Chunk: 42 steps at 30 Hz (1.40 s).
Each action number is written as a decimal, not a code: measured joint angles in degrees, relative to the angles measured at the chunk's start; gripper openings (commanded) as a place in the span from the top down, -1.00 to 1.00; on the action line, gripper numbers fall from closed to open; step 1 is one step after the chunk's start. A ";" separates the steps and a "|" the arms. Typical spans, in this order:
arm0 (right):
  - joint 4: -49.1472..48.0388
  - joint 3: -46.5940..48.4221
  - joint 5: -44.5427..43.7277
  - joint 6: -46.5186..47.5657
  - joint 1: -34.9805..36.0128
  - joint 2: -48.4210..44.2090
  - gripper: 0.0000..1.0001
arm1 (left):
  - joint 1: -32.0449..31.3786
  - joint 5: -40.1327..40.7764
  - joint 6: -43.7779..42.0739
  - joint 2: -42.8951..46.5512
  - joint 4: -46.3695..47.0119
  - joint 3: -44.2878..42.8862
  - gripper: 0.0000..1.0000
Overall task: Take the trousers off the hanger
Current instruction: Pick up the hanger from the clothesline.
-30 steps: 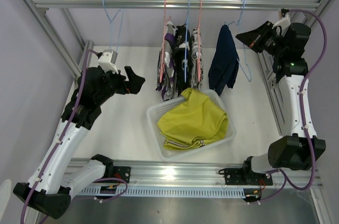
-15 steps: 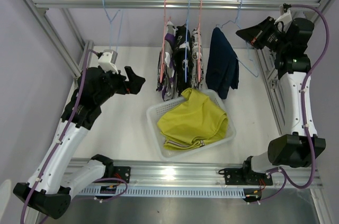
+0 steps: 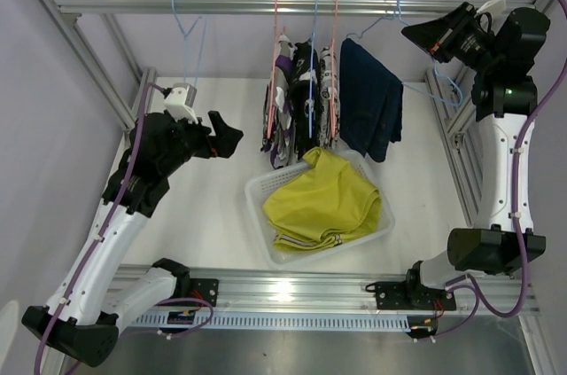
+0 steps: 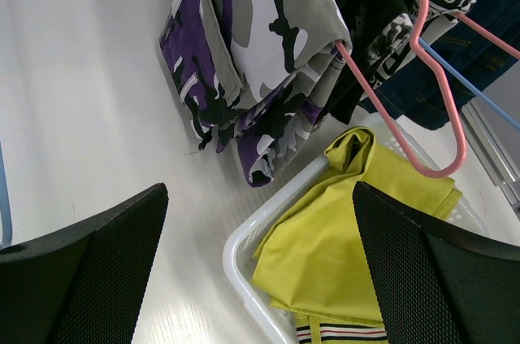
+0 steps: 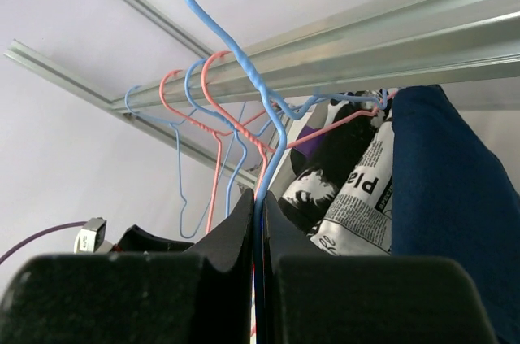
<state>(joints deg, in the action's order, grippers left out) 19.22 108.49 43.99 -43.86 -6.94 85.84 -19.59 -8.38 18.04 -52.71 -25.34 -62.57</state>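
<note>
Right wrist: right claw (image 5: pixel 260 206) pinches thin blue wire hanger (image 5: pixel 253 78), smooth navy trousers (image 5: pixel 447 181) draped; left claw (image 4: pixel 260 189) gapes wide.

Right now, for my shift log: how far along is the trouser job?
Done: the yellow trousers lie in the white basket. In hand: the right end effector is shut on the blue hanger carrying the navy trousers, its hook above the rail. Remaining: three patterned pairs hang on the rail.
</note>
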 measured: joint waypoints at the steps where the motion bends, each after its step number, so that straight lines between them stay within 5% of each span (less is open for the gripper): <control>1: 0.59 0.68 0.11 -0.15 0.00 0.26 1.00 | 0.00 0.00 0.00 0.02 0.00 0.00 -0.99; 13: 5.99 6.38 0.52 -0.76 0.00 0.20 1.00 | 0.00 -0.39 0.00 0.26 0.00 0.00 -0.99; 22: -0.28 -6.95 0.48 -0.98 -0.04 -9.05 1.00 | 0.00 -0.92 0.00 0.42 0.00 0.00 -0.99; 33: 3.02 -10.03 -2.84 -0.26 -0.07 -19.28 1.00 | -0.15 -5.51 -0.09 3.85 0.76 0.00 -0.97; 37: 5.18 -10.45 -5.03 0.39 -0.07 -25.75 1.00 | -4.07 -7.78 -0.44 6.45 1.66 0.00 -0.96; 42: 7.32 -10.45 -7.10 1.51 -0.07 -30.49 1.00 | -16.17 -2.36 -1.20 7.48 0.66 -1.40 -0.94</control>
<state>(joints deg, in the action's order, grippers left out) 26.55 98.04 36.88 -42.35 -7.01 55.35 -35.77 -10.74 16.84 -45.23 -24.69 -63.96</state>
